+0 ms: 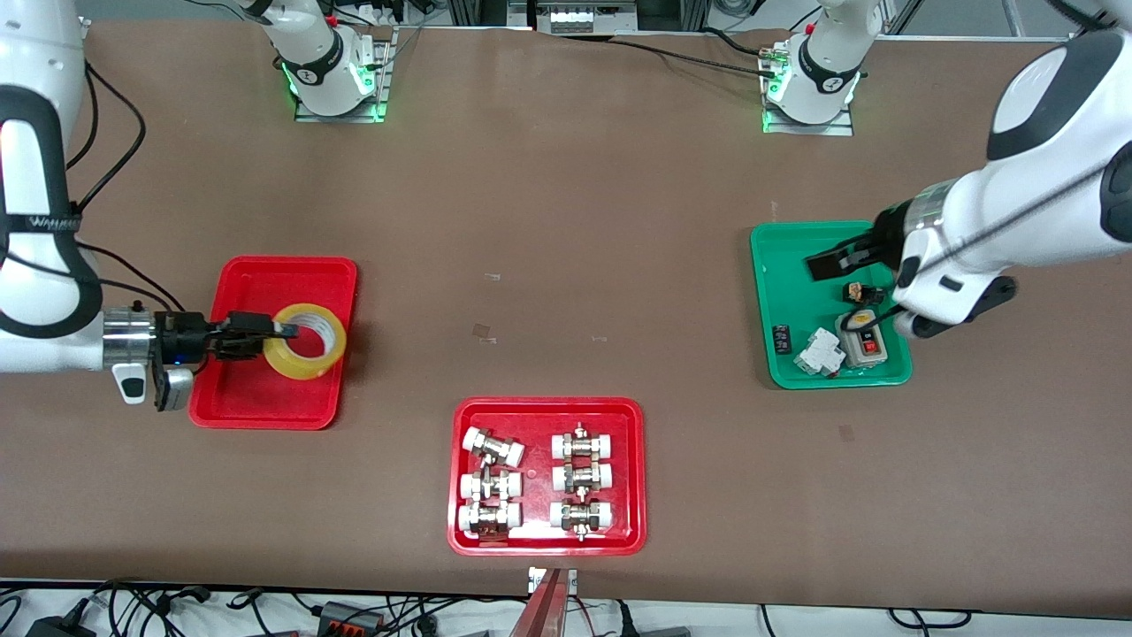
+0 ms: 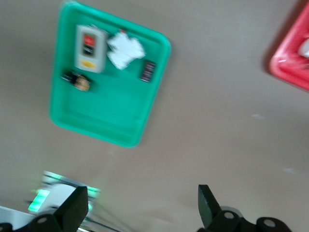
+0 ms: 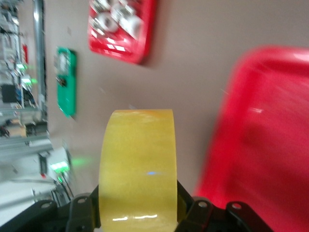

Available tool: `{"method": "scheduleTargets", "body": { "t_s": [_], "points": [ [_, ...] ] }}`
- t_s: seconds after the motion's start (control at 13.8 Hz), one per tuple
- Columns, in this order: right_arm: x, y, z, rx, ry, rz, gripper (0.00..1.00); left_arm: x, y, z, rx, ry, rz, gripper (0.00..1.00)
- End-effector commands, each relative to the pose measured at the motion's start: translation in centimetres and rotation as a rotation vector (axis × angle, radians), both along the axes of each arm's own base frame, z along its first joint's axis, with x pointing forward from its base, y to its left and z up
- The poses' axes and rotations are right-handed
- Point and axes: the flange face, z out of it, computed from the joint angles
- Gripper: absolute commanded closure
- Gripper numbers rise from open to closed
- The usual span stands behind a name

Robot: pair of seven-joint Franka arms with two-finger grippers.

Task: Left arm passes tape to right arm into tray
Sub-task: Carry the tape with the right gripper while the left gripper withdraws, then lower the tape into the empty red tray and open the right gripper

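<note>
The table (image 1: 566, 265) is spanned by both arms. The plain red tray (image 1: 256, 292) lies under the right gripper (image 1: 283, 331), whose fingers are clamped across the width of the tape (image 1: 305, 341), one on each flat side; the roll is held over the tray. The green tray (image 1: 787, 265) is under the left gripper (image 1: 818, 265), whose fingers are spread wide with nothing between them. A second red tray (image 1: 546, 541) of white-capped fittings (image 1: 579, 482) is seen well apart from both grippers.

My right tool (image 3: 137, 212) fingertips hidden by tape (image 3: 137, 164); tray (image 3: 260, 135) blurred, cut off at edge.
</note>
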Motion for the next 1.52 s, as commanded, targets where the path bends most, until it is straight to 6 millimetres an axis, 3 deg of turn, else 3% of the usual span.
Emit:
{"method": "scheduleTargets", "body": {
  "t_s": [0.0,0.14,0.22,0.36,0.43,0.51,0.58,0.65,0.79,0.94,1.01,1.16,1.23,1.37,1.44],
  "points": [
    [-1.0,-2.2,-1.5,-0.025,-0.003,0.076,1.00,-1.0,0.7,1.3,0.047,-0.016,-0.198,0.00],
    [-1.7,-4.0,-4.7,-0.007,-0.020,0.108,1.00,-0.7,3.6,2.0,0.040,-0.029,-0.247,0.00],
    [-1.9,-4.6,-5.9,-0.002,-0.037,0.116,1.00,-0.7,4.0,2.3,0.040,-0.038,-0.269,0.00],
    [-1.7,-4.6,-6.4,-0.023,-0.065,0.140,1.00,-0.5,4.7,2.3,0.041,-0.039,-0.349,0.00],
    [-1.6,-4.6,-6.6,-0.058,-0.071,0.158,0.93,-0.6,4.8,2.9,0.071,-0.057,-0.403,0.00],
    [-1.5,-4.6,-6.6,-0.082,-0.080,0.168,0.59,-0.6,4.9,3.1,0.084,-0.057,-0.430,0.00],
    [-1.3,-4.2,-6.7,-0.097,-0.085,0.182,0.06,-1.2,5.3,3.4,0.064,-0.050,-0.434,0.00],
    [-1.1,-3.8,-6.7,-0.122,-0.096,0.196,0.00,-2.0,6.1,3.0,0.045,-0.042,-0.410,0.00],
    [-0.6,-2.5,-5.5,-0.226,-0.130,0.283,0.00,-4.6,7.3,2.3,0.051,-0.074,-0.369,0.00],
    [-0.3,-1.1,-3.3,-0.330,-0.179,0.333,0.00,-7.2,7.2,1.6,0.071,-0.098,-0.370,0.00],
    [-0.1,-0.1,-1.8,-0.384,-0.207,0.353,0.00,-7.2,7.8,1.5,0.067,-0.097,-0.348,0.00],
    [-0.4,1.1,1.0,-0.484,-0.240,0.352,0.00,-5.1,8.5,1.2,0.017,-0.099,-0.315,0.00],
    [-0.7,1.6,2.9,-0.542,-0.253,0.333,0.00,-4.6,8.8,2.2,0.021,-0.122,-0.306,0.00],
    [-1.7,2.9,7.2,-0.642,-0.260,0.275,0.00,-5.1,8.5,2.8,0.025,-0.125,-0.309,0.00],
    [-2.4,3.3,9.7,-0.692,-0.258,0.231,0.00,-6.2,7.9,4.2,0.023,-0.146,-0.312,0.00]
  ]
}}
